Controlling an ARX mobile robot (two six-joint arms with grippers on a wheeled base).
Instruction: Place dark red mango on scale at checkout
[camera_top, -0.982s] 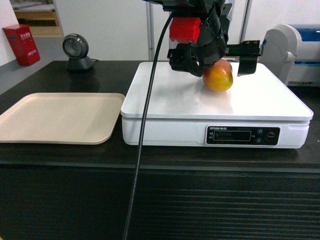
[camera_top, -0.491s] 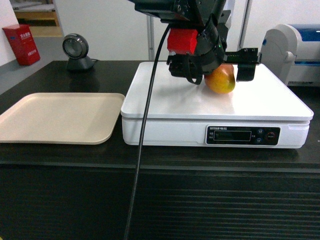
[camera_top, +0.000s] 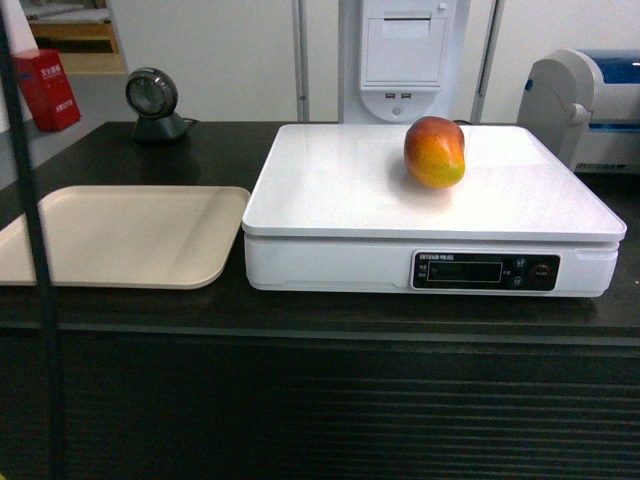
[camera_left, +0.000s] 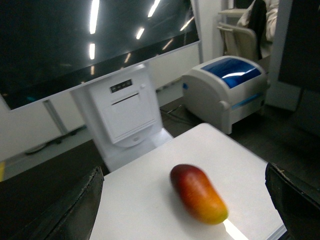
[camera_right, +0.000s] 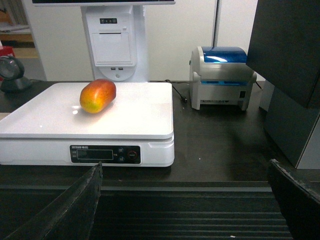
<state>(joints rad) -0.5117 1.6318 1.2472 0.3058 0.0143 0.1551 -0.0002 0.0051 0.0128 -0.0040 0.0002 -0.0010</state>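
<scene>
From my head camera, the dark red mango (camera_top: 435, 151) lies at the back centre of the scale (camera_top: 340, 200), which sits on the black table of the checkout (camera_top: 320, 400); a beige tray (camera_top: 130, 235) lies to the left, just beside the scale, and a round scanner (camera_top: 152, 100) stands at the far left. Neither arm shows here, only a black cable (camera_top: 30, 250) hanging down the left side. From my left wrist, I look down on the mango (camera_left: 197, 194) alone on the white platform, with a receipt printer (camera_left: 120, 107) and a blue-topped label printer (camera_left: 225, 90) beyond it; my left pincer (camera_left: 182, 210) is spread wide, its two dark fingers (camera_left: 80, 210) at the frame's edges and touching nothing. From my right wrist, low and near the table's front, the mango (camera_right: 98, 95) rests left of centre on the scale (camera_right: 125, 120), and my right pincer (camera_right: 185, 210) is likewise spread and empty. I judge the placing done. The risk now is the oval fruit rolling on the smooth platform if an arm or that cable brushes the scale.
</scene>
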